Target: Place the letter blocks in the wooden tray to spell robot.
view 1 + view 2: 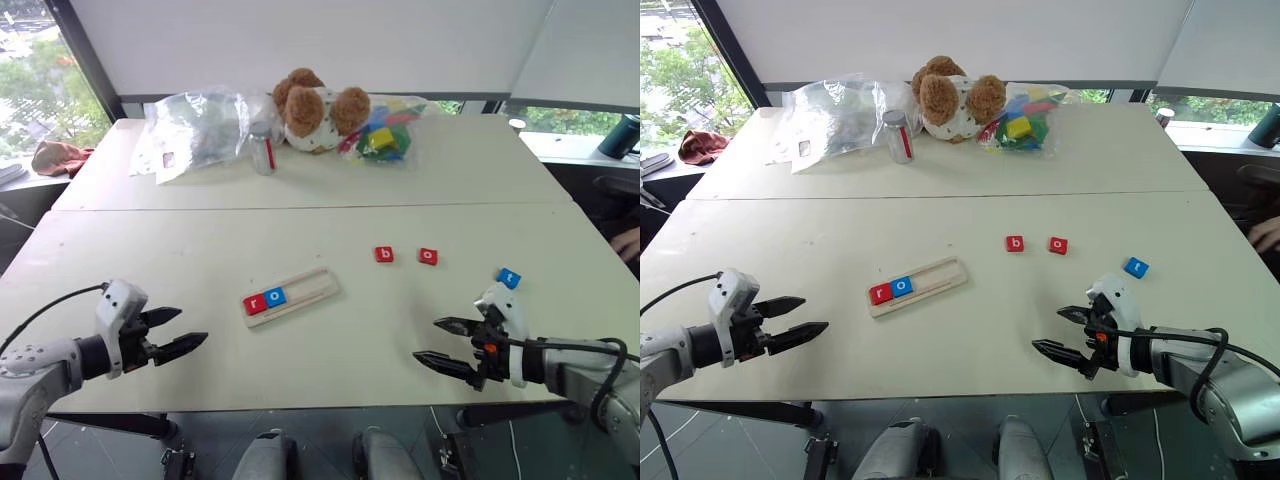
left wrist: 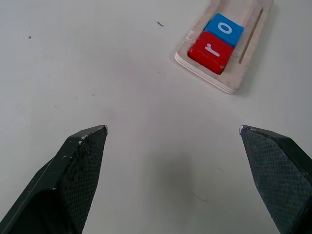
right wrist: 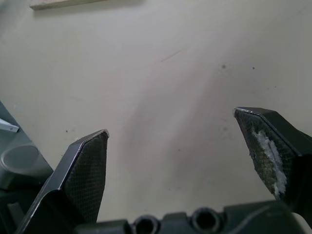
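1. In the head views the wooden tray (image 1: pixel 291 295) lies slanted near the middle of the desk (image 1: pixel 200 240). A red r block (image 1: pixel 255 304) and a blue o block (image 1: pixel 275 296) sit side by side at its left end, and the rest of the groove is free.
2. A red b block (image 1: pixel 384 255) and a red o block (image 1: pixel 428 256) lie on the desk to the right of the tray, apart from each other. A blue t block (image 1: pixel 508 277) lies further right, just beyond the right hand (image 1: pixel 440 342).
3. The left hand (image 1: pixel 182 330) hovers at the near left edge of the desk, its fingers spread and holding nothing. The right hand at the near right edge is also released and empty.
4. The left wrist view shows the tray end with the r and o blocks close up, beyond the open fingertips (image 2: pixel 85 156).
5. The right wrist view shows bare desk between the fingers (image 3: pixel 87 170) and a corner of the tray at the edge.
6. At the far side of the desk the head views show a teddy bear (image 1: pixel 315 108), plastic bags (image 1: pixel 195 130) and a small can (image 1: pixel 262 150).
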You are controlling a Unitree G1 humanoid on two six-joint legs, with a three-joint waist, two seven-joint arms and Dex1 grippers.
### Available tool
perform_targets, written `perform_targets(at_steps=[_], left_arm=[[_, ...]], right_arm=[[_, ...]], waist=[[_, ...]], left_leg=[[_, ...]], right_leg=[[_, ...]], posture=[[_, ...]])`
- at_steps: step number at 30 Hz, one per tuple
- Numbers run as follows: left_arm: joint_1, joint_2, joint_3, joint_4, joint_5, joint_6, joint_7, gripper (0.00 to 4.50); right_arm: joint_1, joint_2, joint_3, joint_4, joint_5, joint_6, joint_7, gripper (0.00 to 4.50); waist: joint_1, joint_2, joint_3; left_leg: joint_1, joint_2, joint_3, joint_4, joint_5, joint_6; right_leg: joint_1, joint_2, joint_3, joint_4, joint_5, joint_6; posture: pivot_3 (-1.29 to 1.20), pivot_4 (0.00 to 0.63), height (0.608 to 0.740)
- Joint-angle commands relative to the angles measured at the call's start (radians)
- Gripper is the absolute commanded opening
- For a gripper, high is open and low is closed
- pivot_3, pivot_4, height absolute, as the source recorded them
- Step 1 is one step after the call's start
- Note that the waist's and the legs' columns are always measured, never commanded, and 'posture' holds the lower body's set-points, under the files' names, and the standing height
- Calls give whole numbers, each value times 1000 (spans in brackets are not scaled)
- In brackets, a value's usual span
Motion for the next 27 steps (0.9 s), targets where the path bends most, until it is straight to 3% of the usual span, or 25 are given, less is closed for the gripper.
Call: perform_targets(at_steps=[1,6,10,17,27], left_arm=[[-28,35,33,21,1,-21,-24,4500],[-93,99,-28,40,50,-85,-98,4500],[-195,130,-139,24,92,-142,-178,4500],[-359,37,-339,138,212,-311,-235,4500],[-449,-87,-458,369,346,-503,-247,4500]], right_arm=[[-44,-14,-21,31,-23,-41,12,4461],[-114,-56,-5,73,-29,-28,56,4461],[-197,-54,27,13,57,61,99,4461],[-291,-4,148,-82,87,128,71,4461],[-258,11,172,-134,69,133,15,4461]], waist=[[-1,0,0],[1,0,0],[0,0,0],[-2,0,0],[1,0,0]], left_leg=[[0,0,0,0,0,0],[0,0,0,0,0,0],[0,0,0,0,0,0],[-1,0,0,-2,0,0],[-3,-1,0,1,0,0]], right_leg=[[0,0,0,0,0,0],[-1,0,0,0,0,0],[-1,0,0,0,0,0],[-3,0,0,0,0,0],[-3,0,0,0,0,1]], posture=[[0,150,740],[0,150,740],[0,150,740],[0,150,740],[0,150,740]])
